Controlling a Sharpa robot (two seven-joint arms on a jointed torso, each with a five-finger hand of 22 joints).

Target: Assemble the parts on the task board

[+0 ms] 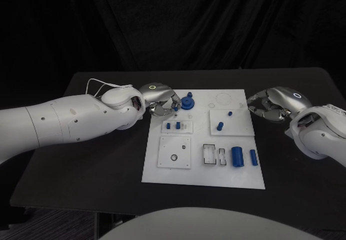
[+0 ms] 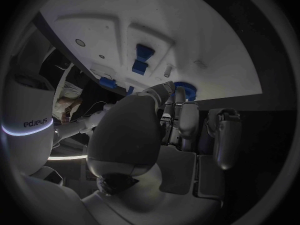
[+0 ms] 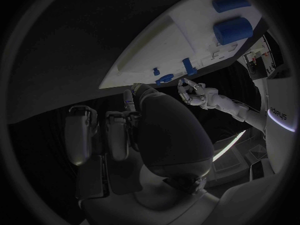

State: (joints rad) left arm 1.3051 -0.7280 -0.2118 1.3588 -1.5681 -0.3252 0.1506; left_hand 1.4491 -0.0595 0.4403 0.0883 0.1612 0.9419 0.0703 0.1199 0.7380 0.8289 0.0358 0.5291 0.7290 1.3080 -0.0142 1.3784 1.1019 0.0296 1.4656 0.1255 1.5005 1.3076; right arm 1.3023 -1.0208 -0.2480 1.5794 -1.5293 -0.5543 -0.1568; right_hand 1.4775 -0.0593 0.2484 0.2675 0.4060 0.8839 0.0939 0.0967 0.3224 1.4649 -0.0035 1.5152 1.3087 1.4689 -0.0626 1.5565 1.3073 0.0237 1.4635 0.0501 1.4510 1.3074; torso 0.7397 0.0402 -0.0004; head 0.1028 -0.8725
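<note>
A: Silver left hand (image 1: 162, 97) first: fingers (image 2: 181, 110) curled toward the blue round part (image 1: 187, 103), tips pinching a small blue peg beside it.

B: Agreed. The round part sits at the far edge of the task board (image 1: 205, 175), toward the far left corner, with a wide, low hub at its middle.

A: Looks like hard plastic: light, stiff, smooth, probably slippery under metal fingertips. Not fragile by the look of it.

B: Best taken across the round rim, on 2 opposite sides, low near the board. Pinching the low hub risks tilting it.

A: Long axis? Upright, straight out of the board, hub facing up. No telling front from back on a round disc.

B: Then outward. 2 blue cylinders (image 1: 237, 156) lying flat near the board's near right corner, side by side, long axes running from near edge to far edge.

A: Likely to roll if nudged sideways. Better gripped across the middle of the barrel.

B: Small blue pegs (image 1: 173, 126) on a low rectangular plate, just nearer than the round part. Too small to judge further.

A: Right hand (image 1: 270, 105): over the black surface (image 1: 101, 165) just beside the board's right edge, fingers curled nearly shut, holding nothing.
</note>
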